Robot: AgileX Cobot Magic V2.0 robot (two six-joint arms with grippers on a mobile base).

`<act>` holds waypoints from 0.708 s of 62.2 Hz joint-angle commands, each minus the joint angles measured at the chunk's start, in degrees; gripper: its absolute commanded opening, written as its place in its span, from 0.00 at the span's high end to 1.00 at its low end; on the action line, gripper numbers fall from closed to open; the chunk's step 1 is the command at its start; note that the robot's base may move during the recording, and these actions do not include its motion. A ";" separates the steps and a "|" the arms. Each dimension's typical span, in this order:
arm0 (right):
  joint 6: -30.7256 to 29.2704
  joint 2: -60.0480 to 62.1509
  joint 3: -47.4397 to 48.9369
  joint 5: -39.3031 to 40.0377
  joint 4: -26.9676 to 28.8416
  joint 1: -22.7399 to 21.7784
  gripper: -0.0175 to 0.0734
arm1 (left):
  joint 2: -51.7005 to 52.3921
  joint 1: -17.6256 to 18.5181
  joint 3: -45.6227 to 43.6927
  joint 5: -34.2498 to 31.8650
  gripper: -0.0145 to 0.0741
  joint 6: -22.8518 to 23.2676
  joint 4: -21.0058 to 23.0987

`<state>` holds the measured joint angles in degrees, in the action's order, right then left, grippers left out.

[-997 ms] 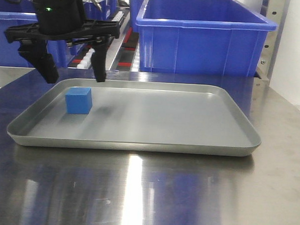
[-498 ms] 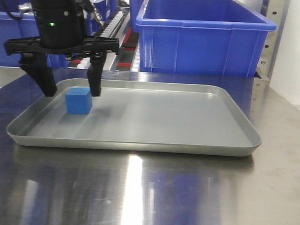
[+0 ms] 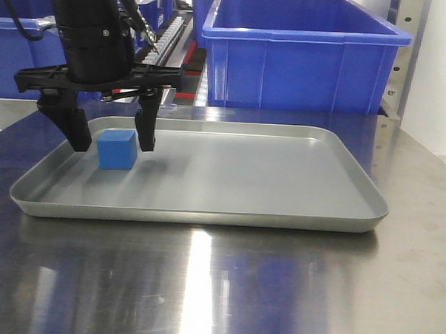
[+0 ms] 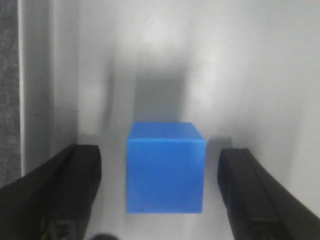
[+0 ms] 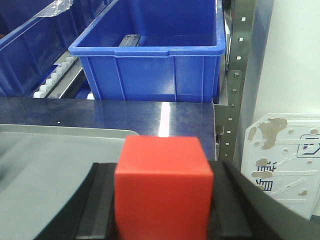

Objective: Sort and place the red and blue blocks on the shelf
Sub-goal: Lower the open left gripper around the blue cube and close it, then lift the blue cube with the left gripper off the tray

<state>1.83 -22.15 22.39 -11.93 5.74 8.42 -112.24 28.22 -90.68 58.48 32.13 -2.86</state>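
The blue block [image 3: 117, 148] sits at the left end of the shallow grey tray [image 3: 206, 214]. My left gripper [image 3: 113, 142] is open and lowered over it, one black finger on each side with a gap to both faces. In the left wrist view the blue block [image 4: 165, 167] lies centred between the fingers [image 4: 75, 192] of the left gripper [image 4: 162, 200]. The red block [image 5: 164, 187] is clamped in my right gripper [image 5: 162, 212], held up clear of the tray. The shelf's grey perforated upright [image 5: 239, 85] stands behind the table.
A large blue bin [image 3: 302, 52] stands on the rack behind the tray, and more blue bins [image 3: 13, 47] are at the back left. The tray rests on a shiny steel tabletop [image 3: 218, 285]. A white wall is at the right.
My left gripper has come down and slightly right, from above the tray's back edge to straddling the blue block. The block has not moved.
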 commanded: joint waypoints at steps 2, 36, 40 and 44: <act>-0.03 -0.32 1.80 5.40 -0.46 -0.38 0.73 | 2.23 0.30 -1.66 -1.29 0.33 0.59 -0.32; -0.03 -0.32 1.80 5.40 -0.46 -0.38 0.73 | 4.13 0.30 -1.66 -1.06 0.70 0.48 -0.32; -0.03 -0.32 1.80 5.40 -0.46 -0.38 0.73 | 5.80 0.30 -1.39 -1.17 0.70 0.48 -0.32; -0.03 -0.32 1.80 5.40 -0.46 -0.38 0.73 | 8.11 0.30 -0.75 -1.31 0.70 -0.04 -0.32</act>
<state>1.83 -22.15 22.39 -11.93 5.74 8.42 -110.67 28.22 -90.45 58.48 32.23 -2.86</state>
